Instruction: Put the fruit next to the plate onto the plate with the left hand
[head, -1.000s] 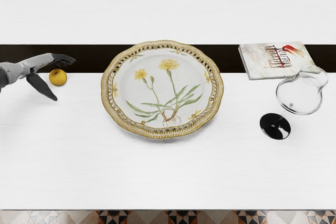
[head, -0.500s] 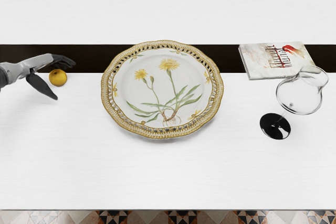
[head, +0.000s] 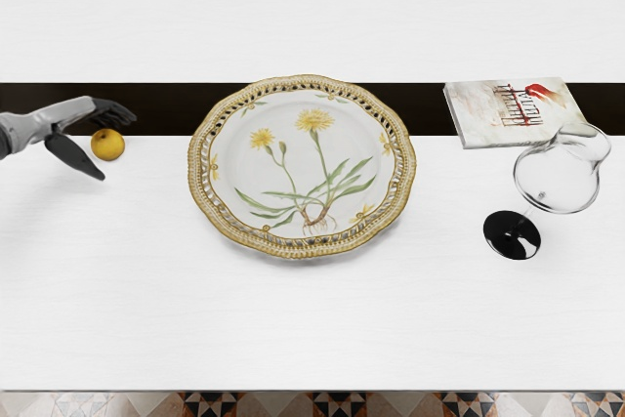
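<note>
A small yellow fruit (head: 107,144) lies on the white table, to the left of the large plate (head: 217,140) with the gold pierced rim and painted yellow flowers. My left hand (head: 91,132) comes in from the left edge and stands open around the fruit. Its dark fingers (head: 112,112) reach just above and behind the fruit, and the thumb (head: 75,156) points down on the fruit's near left side. The hand does not grip the fruit. The right arm is out of view.
A book (head: 513,109) lies at the back right. A wine glass (head: 557,181) stands upright beside it, its black foot (head: 512,236) flat on the table. A dark gap (head: 156,104) runs across the table behind the plate.
The left hand has drawn back slightly to the left and up. The fruit has stayed where it was.
</note>
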You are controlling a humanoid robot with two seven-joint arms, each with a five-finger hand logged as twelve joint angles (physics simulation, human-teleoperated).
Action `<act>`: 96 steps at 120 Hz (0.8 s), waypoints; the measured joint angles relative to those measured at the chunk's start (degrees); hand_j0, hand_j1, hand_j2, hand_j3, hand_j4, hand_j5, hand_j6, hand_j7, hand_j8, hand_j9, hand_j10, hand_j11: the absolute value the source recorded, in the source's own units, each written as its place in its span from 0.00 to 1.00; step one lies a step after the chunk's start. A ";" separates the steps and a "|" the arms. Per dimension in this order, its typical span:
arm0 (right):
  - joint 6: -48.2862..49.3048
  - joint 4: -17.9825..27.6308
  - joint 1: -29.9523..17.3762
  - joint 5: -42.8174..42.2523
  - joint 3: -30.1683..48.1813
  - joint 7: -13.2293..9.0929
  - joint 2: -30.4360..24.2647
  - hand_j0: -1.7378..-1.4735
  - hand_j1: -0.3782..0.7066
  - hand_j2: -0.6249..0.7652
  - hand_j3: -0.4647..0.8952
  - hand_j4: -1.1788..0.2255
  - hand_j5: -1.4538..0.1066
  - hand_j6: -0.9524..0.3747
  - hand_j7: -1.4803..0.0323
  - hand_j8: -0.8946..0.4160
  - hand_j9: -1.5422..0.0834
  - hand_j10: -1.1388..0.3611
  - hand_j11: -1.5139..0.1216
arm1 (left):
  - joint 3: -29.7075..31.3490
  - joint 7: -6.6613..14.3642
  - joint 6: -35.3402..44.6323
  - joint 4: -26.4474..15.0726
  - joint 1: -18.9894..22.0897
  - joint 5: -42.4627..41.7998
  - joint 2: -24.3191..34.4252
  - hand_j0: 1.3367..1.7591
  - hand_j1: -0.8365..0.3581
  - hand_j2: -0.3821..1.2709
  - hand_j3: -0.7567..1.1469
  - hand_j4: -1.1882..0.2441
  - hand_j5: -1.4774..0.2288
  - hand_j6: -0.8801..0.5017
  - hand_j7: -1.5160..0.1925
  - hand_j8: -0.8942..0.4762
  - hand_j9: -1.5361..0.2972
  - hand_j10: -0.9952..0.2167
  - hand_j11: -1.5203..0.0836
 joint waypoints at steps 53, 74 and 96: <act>0.00 0.01 0.00 0.00 0.00 0.01 0.00 0.30 0.06 0.45 0.34 0.82 0.91 0.70 0.96 0.66 0.93 0.74 0.90 | 0.87 0.39 0.65 2.43 -0.02 -0.14 -2.58 0.76 0.63 0.28 0.40 0.57 0.59 0.36 0.61 0.39 0.58 0.51 0.65; -0.05 0.00 0.00 0.00 0.00 0.02 0.00 0.30 0.06 0.45 0.34 0.82 0.91 0.70 0.96 0.66 0.93 0.74 0.90 | 0.97 0.45 0.75 3.94 -0.37 -0.10 -2.64 0.76 0.62 0.28 0.40 0.57 0.58 0.36 0.61 0.38 0.58 0.51 0.65; -0.08 0.00 0.00 0.00 0.00 0.02 0.00 0.30 0.06 0.45 0.34 0.82 0.91 0.70 0.96 0.66 0.93 0.74 0.90 | 1.00 0.56 0.76 5.47 -0.45 -0.15 -3.93 0.76 0.62 0.28 0.40 0.56 0.58 0.36 0.60 0.38 0.57 0.51 0.64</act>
